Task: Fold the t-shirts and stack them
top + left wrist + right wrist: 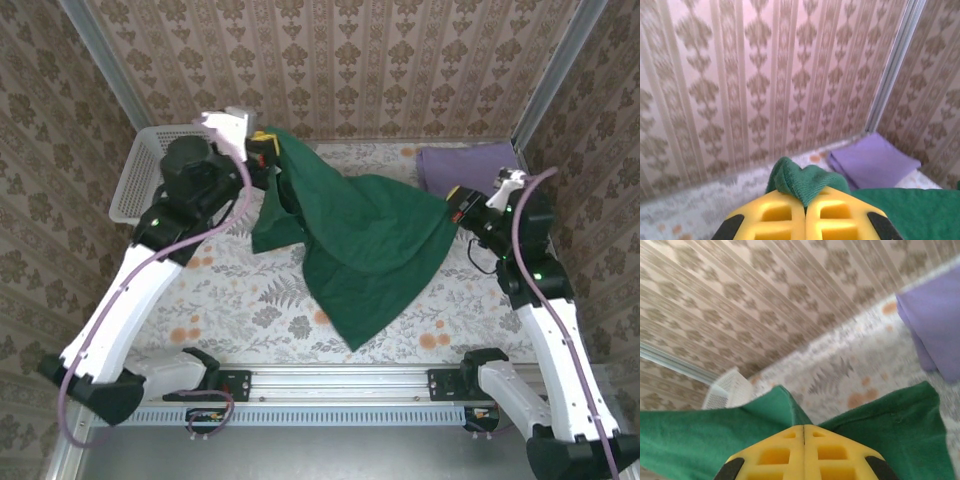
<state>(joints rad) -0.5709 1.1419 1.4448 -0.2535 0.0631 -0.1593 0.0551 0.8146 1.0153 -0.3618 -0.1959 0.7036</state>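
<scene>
Green t-shirt [360, 240] | left claw [805, 204] pinching it | right claw [804, 429] pinching it

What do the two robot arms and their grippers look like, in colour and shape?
Both the left arm and the right arm have white links and black joints with small green lights. A pale pink cable runs along each. The left gripper and right gripper have yellow fingers with square recesses and black corners.
</scene>
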